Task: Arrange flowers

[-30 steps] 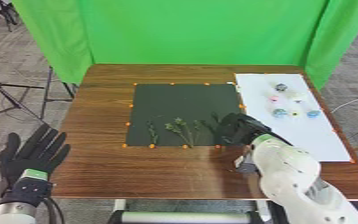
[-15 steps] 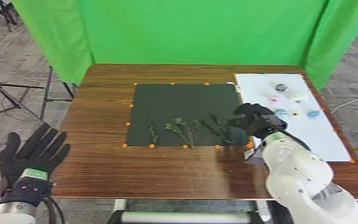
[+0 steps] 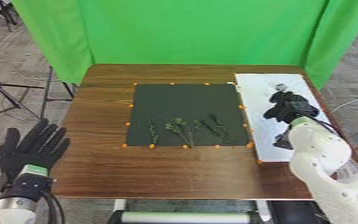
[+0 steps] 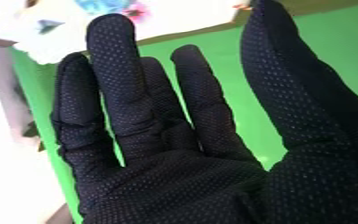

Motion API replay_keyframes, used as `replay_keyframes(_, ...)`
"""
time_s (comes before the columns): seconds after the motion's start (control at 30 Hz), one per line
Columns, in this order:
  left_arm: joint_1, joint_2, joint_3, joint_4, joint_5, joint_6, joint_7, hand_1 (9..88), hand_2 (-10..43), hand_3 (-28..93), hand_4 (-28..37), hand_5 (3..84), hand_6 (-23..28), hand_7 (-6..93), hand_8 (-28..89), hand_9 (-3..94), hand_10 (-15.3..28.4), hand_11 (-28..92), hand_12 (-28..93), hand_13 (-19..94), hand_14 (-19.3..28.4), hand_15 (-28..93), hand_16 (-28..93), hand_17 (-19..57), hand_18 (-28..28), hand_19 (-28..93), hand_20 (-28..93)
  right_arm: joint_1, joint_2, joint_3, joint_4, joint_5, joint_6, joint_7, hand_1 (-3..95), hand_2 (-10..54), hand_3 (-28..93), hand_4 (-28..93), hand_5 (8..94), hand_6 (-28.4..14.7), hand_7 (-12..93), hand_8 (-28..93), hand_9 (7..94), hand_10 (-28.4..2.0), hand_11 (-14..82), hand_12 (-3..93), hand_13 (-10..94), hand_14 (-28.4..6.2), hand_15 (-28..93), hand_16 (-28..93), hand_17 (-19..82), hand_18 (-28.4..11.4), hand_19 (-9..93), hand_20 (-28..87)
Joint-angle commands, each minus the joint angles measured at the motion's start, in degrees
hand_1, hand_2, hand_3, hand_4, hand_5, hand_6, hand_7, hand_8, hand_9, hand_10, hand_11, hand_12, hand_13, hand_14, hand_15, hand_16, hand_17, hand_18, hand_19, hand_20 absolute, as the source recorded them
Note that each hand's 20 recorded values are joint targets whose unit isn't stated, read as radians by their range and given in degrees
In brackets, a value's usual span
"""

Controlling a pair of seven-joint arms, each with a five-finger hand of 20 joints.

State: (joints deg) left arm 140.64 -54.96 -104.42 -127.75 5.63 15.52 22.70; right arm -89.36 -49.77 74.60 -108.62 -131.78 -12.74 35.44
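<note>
Above the white board [image 3: 262, 130] on the right is my right hand [image 3: 291, 106], covering most of the flowers there; a grey-blue flower [image 3: 281, 87] shows just beyond it. In the right wrist view my right hand [image 4: 171, 185] has its fingers straight and holds nothing, with a light blue flower [image 4: 103, 5] and a pink flower [image 4: 137, 12] past the fingertips. Green stems [image 3: 181, 128] lie on the near part of the dark mat [image 3: 184, 100]. Off the table's left edge, my left hand [image 3: 31, 148] is spread open.
The brown wooden table [image 3: 158, 172] extends around the mat and board. Small orange markers line their edges. Behind the table hangs a green curtain [image 3: 193, 32], and a black tripod [image 3: 5, 95] stands at the left.
My right hand has moved right and away from the stems, from the mat's near right corner to over the white board. The left hand has barely moved.
</note>
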Motion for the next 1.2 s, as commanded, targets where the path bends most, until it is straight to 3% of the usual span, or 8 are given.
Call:
replay_keyframes(0.03,-3.1,1.75,0.78,0.54,0.57,-0.93,0.19,26.3,14.3,70,-28.3,35.6,7.0,16.4,-11,33.3,14.4,26,12,24,14.5,40,-8,-5.4,12.2,28,9,4.5,0.8,-1.3,5.7,1.2,-1.4,0.9,36.6,-7.4,79,-25,44.8,-7.7,14,-11,41.1,-15.3,10.5,12.3,57,-14.2,60,24,30,-24.0,80,30)
replay_keyframes(0.27,-5.4,2.39,2.16,1.24,0.82,-1.14,0.25,26.3,14.3,69,-28.3,35.7,7.0,16.1,-10,33.3,14.3,25,12,24,13.4,37,-9,-5.2,12.1,28,9,8.5,-1.0,-4.2,12.2,6.9,-5.6,3.2,38.4,-6.6,79,-26,44.6,-7.2,15,-12,42.3,-14.5,11.8,11.7,58,-13.9,59,23,30,-23.7,79,30)
replay_keyframes(0.43,-6.4,2.53,2.72,1.31,0.73,-0.75,0.19,26.3,14.2,70,-28.3,35.6,7.0,16.1,-10,33.1,14.0,25,12,24,13.2,36,-8,-5.2,12.1,27,9,7.7,-1.7,-3.9,12.2,8.3,-6.2,4.5,39.0,-5.7,80,-27,46.0,-6.6,16,-12,44.1,-14.6,12.8,11.3,58,-14.0,59,22,30,-23.5,79,30)
replay_keyframes(0.57,-7.1,2.55,2.93,1.58,1.05,-0.91,-0.57,26.4,14.2,70,-28.3,35.7,7.0,16.0,-10,32.8,14.1,24,12,23,13.2,36,-8,-5.2,12.1,27,9,6.5,-1.7,-4.5,12.2,7.3,-3.4,5.2,42.8,-5.2,79,-27,48.6,-5.5,18,-13,49.9,-15.3,14.0,12.0,60,-13.2,58,22,31,-23.2,80,29)
replay_keyframes(0.67,-7.7,2.57,3.33,1.8,1.23,-1.18,-0.93,26.4,14.1,70,-28.3,35.7,7.0,15.7,-10,32.5,13.9,24,12,23,12.7,34,-8,-5.1,12.0,27,9,5.3,-1.6,-5.2,12.4,5.1,-0.5,5.3,50.1,-7.2,76,-28,58.7,-3.1,22,-12,62.7,-14.2,18.5,15.4,65,-10.0,53,32,33,-22.3,81,30)
replay_keyframes(0.83,-8.2,2.66,3.6,1.89,1.27,-0.57,-1.4,26.4,14.0,69,-28.3,35.6,7.0,15.6,-10,31.9,13.9,23,12,21,12.6,33,-8,-5.0,11.9,27,9,4.4,-1.6,-5.4,12.2,5.5,0.9,5.8,60.4,-9.5,70,-28,64.3,-1.9,34,-2,76.8,-9.8,11.2,37.3,69,-5.6,47,42,36,-20.9,82,33)
replay_keyframes(1.03,-8.2,2.42,3.32,1.96,1.46,-0.73,-1.99,26.4,13.9,70,-28.3,35.6,7.1,15.3,-10,30.3,13.9,23,11,19,12.1,32,-8,-5.1,11.8,26,9,2.2,-1.7,-4.5,10.2,3.5,5.5,5.6,64.3,-9.5,69,-28,66.2,-1.0,46,4,78.3,-8.9,19.6,48.6,72,-4.2,46,48,39,-18.9,80,35)
replay_keyframes(1.2,-7.4,2.38,2.99,1.9,1.48,-0.76,-1.69,26.5,13.8,70,-28.3,35.5,7.0,15.0,-10,29.2,13.7,22,11,17,11.1,30,-8,-5.2,11.6,26,9,1.9,-1.7,-2.5,5.3,3.4,8.5,3.1,65.2,-9.5,69,-28,67.5,-1.4,46,6,78.9,-9.2,21.3,50.5,73,-4.8,47,50,39,-19.1,80,37)
